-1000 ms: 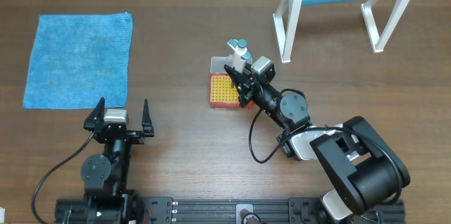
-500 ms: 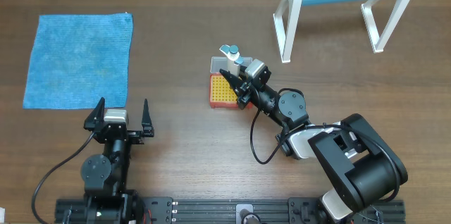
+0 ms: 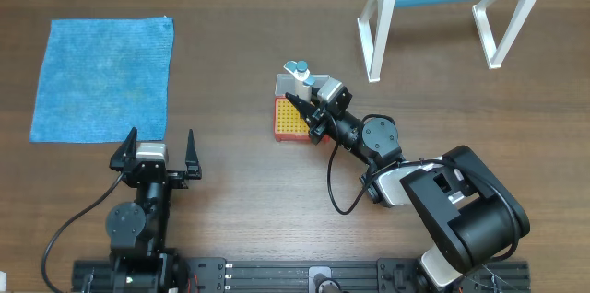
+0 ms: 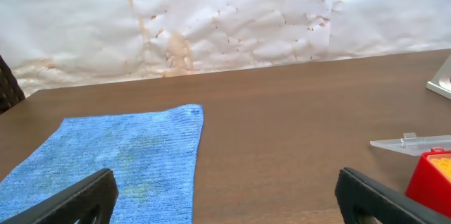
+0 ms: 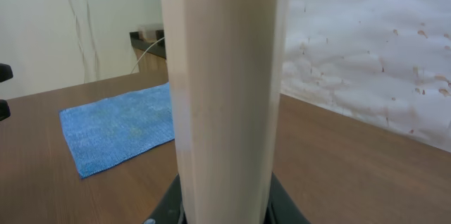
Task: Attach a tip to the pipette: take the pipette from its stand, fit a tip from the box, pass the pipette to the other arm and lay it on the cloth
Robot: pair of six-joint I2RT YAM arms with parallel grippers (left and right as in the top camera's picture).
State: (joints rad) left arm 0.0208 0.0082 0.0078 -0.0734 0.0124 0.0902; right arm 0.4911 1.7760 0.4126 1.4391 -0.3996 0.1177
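The white pipette [image 3: 300, 74] with a grey-blue cap is held upright over the red tip box [image 3: 289, 120], my right gripper [image 3: 312, 109] shut on its body. In the right wrist view the pipette barrel [image 5: 225, 90] rises straight up from between my fingers. The tip box's yellow rack shows, and its clear lid [image 4: 409, 143] lies open behind the box [image 4: 431, 178]. The blue cloth [image 3: 103, 79] lies flat at the far left. My left gripper [image 3: 159, 150] sits open just in front of the cloth's near edge, holding nothing.
The white and blue pipette stand [image 3: 461, 7] is at the back right, apart from the box. A black cable [image 3: 334, 192] loops beside the right arm. Bare wooden table lies between the cloth [image 4: 120, 160] and the tip box.
My right gripper has shifted the pipette to the left and slightly toward the box. The left arm has kept still.
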